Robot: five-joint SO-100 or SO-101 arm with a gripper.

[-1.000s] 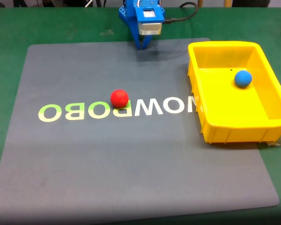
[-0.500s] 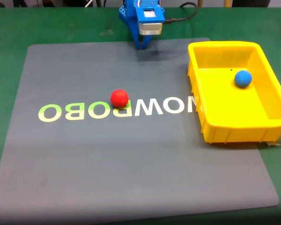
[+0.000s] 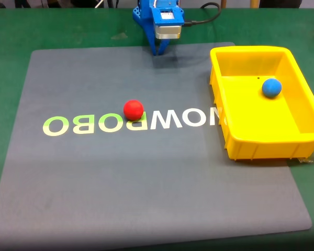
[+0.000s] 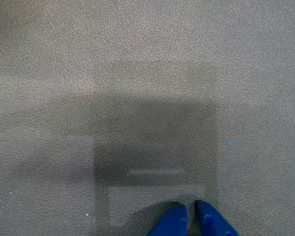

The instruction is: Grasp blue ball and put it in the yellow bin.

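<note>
The blue ball [image 3: 271, 87] lies inside the yellow bin [image 3: 251, 144], on its floor toward the far right wall. The bin stands at the right edge of the grey mat. My blue gripper [image 3: 158, 50] hangs folded at the far edge of the mat, well left of the bin, pointing down with nothing in it. In the wrist view its two blue fingertips [image 4: 173, 223] sit almost together just above bare grey mat, so the gripper [image 4: 191, 219] is shut.
A red ball [image 3: 133, 110] rests mid-mat on the pale lettering [image 3: 136, 121]. The grey mat [image 3: 94, 198] lies on a green table [image 3: 10, 52]. A black cable [image 3: 204, 18] runs off behind the arm's base.
</note>
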